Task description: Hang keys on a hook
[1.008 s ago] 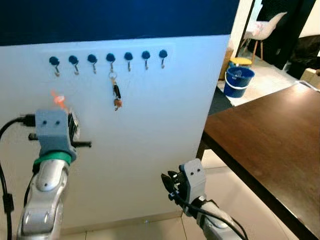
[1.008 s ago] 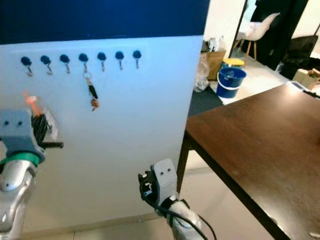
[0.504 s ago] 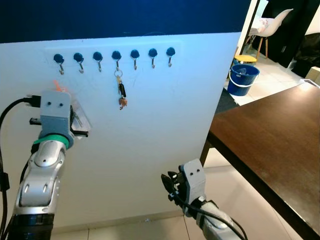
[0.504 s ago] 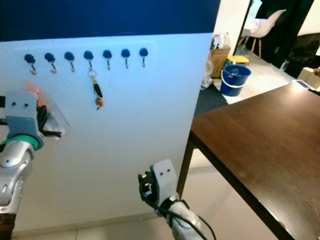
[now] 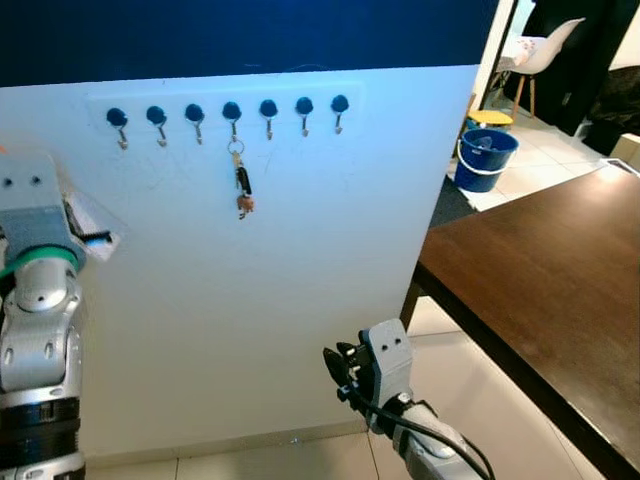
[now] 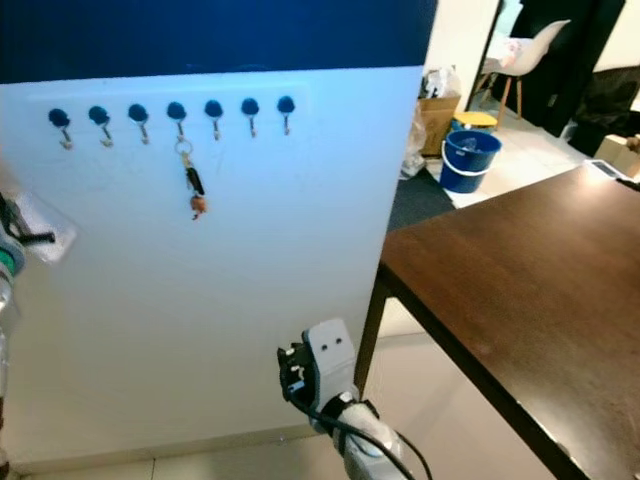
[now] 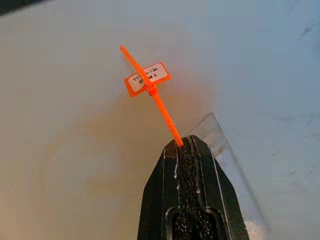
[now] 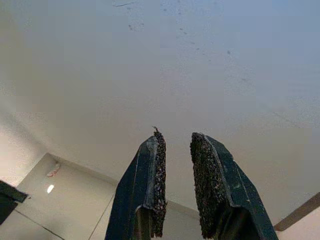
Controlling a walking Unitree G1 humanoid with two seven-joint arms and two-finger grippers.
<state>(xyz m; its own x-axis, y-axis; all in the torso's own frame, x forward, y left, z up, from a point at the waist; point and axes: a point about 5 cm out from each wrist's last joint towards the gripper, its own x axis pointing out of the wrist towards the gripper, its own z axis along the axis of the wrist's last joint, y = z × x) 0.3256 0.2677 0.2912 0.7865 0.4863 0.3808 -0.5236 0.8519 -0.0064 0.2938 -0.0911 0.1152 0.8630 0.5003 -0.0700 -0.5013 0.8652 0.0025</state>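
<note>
my left gripper (image 7: 184, 145) is raised at the far left, close to the white wall (image 5: 300, 260), below the left end of the hook row. fingers (image 7: 200, 190) pressed together on the end of an orange zip tie (image 7: 160, 107) carrying a small white-labelled orange tag (image 7: 147, 79). a clear plastic piece (image 5: 95, 222) sticks out beside the fingers — can't tell what it is or whether it's attached to the tie.

row of seven dark-knobbed hooks (image 5: 228, 113) runs along the wall just under the dark blue band (image 5: 240, 35). the keys (image 5: 241, 185) hang from the fourth hook (image 5: 232, 113) counting from the left: ring on top, dark fob under it, small brownish piece at the bottom. they sit apart from my left gripper, up and to its right. other hooks are bare.

my right gripper (image 8: 176, 140) hangs low near the foot of the wall, over the pale tiled floor (image 5: 300, 455). fingers slightly apart, nothing between them.

to the right — dark brown tabletop (image 5: 540, 270), its corner just beside the wall's edge. past that, a blue bucket (image 5: 483, 158) on the floor, and a white chair (image 5: 540, 52) further back.
</note>
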